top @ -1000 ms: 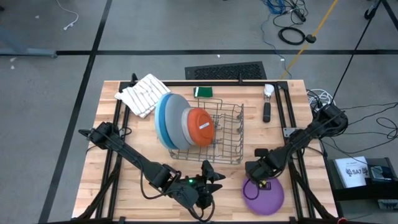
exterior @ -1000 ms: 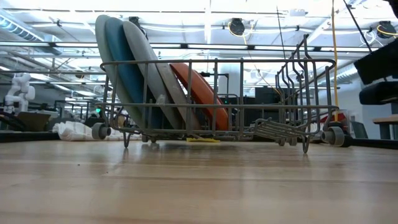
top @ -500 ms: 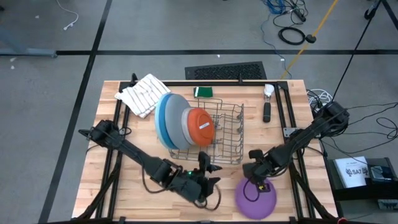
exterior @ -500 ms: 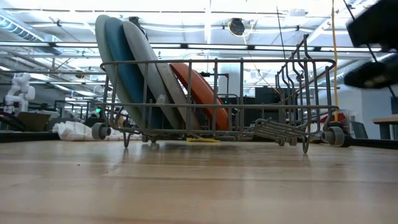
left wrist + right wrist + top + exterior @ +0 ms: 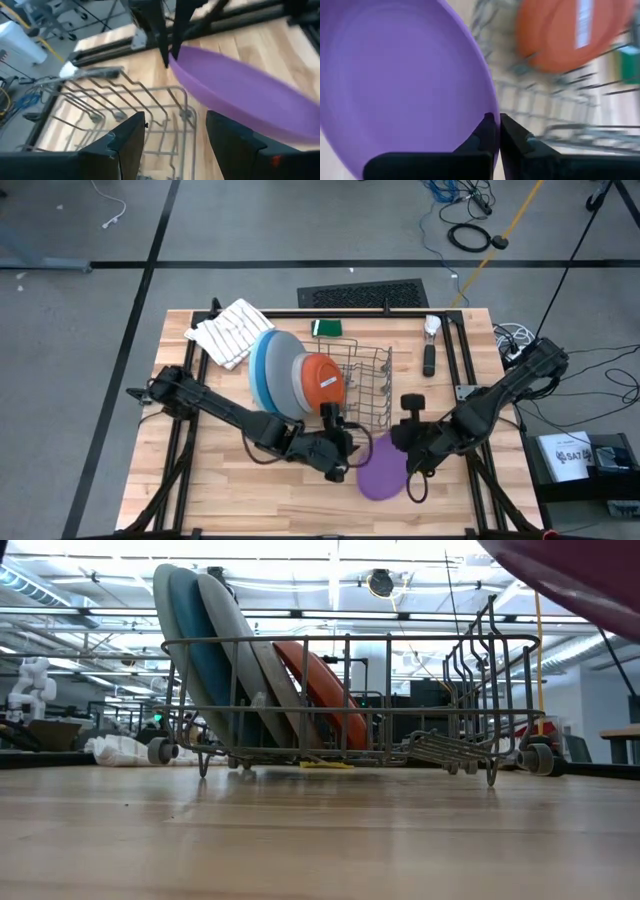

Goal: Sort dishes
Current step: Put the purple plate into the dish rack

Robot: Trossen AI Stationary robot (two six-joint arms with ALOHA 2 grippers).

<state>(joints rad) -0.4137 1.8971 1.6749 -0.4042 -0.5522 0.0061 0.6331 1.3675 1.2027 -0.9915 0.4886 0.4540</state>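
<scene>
High view: the purple plate is held off the desk by its rim, pinched in the fully closed right hand, just beside the near right corner of the wire rack. The left hand is seen with fingers spread, empty, next to the plate. The orange plate and larger plates are racked upright.

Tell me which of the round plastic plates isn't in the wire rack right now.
The small purple round plastic plate: the right gripper is shut on its rim, holding it off the table beside the wire dish rack. The blue, grey and orange plates stand inside the rack.
</scene>
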